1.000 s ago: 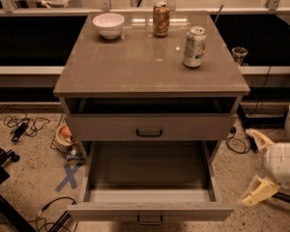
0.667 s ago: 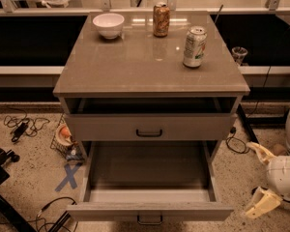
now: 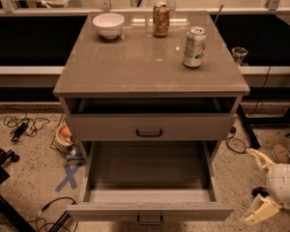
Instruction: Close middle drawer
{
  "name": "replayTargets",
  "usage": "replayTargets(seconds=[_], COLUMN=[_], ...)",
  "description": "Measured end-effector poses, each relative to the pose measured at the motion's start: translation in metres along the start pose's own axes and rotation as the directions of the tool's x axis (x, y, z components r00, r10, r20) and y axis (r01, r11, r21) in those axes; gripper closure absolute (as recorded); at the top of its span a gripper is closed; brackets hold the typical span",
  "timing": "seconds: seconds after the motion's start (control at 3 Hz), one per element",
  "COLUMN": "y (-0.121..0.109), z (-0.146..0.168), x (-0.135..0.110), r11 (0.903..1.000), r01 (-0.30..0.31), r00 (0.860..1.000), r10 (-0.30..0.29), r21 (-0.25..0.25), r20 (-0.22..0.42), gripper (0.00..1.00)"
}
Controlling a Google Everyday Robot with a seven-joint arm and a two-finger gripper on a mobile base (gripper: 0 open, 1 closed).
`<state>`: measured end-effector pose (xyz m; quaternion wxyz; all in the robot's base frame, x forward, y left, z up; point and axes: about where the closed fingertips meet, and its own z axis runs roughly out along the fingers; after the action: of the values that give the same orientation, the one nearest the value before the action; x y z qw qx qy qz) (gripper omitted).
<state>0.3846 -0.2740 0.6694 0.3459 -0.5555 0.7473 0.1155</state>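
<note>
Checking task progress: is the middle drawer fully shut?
No, the middle drawer stands pulled far out, and the hand hangs apart from it at lower right.

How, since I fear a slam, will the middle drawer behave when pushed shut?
The middle drawer looks empty, so probably light and quick to slide. Its wide, rigid front likely skews if pushed off-centre; the gripper, open at lower right, is apart from it.
</note>
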Motion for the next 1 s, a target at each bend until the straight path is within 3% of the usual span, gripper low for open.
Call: replayTargets(seconds=[0.33, 0.67, 1.0], y=[0.044, 0.072, 0.092], z=[0.024, 0.048, 0.089], x=[0.047, 0.081, 0.099], r11=[0.9978, 0.9958, 0.9973], r01=[-0.062, -0.082, -0.048], r00=[0.995, 0.986, 0.984], r10=[0.064, 0.087, 0.057], r21=[-0.024, -0.040, -0.057], r20=[0.071, 0.141, 0.168], gripper=[0.26, 0.49, 0.72])
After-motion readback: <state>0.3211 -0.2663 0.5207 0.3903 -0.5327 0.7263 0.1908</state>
